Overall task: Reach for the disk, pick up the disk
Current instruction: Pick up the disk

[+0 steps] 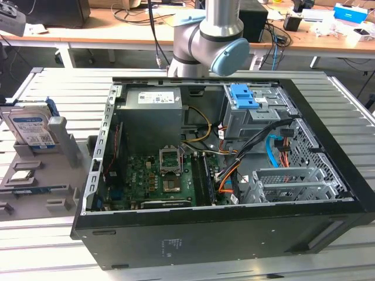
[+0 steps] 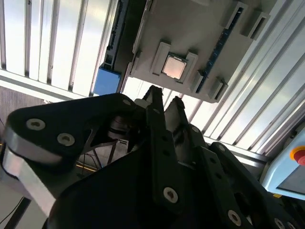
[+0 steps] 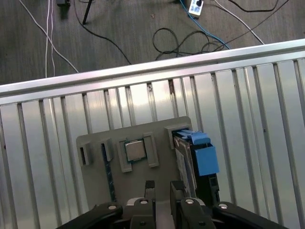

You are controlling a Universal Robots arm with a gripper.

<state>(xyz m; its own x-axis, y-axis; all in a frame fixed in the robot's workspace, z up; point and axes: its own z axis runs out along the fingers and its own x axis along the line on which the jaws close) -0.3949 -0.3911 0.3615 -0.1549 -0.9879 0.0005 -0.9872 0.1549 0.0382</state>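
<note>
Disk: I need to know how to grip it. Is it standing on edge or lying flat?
Standing on edge. In the exterior view the disk sits upright in a slot of the gray holder, label face vertical.

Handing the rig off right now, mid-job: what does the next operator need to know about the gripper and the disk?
Gripper: fingers slightly apart, holding nothing, above the gray holder plate, near the processor chip and the disk.
Disk: stands on edge in its slot on that plate, at the exterior view's left of the open computer case; its blue rail shows in the first wrist view.
Done: approach only; nothing touches the disk.
Left: closing on the disk and lifting it.
</note>
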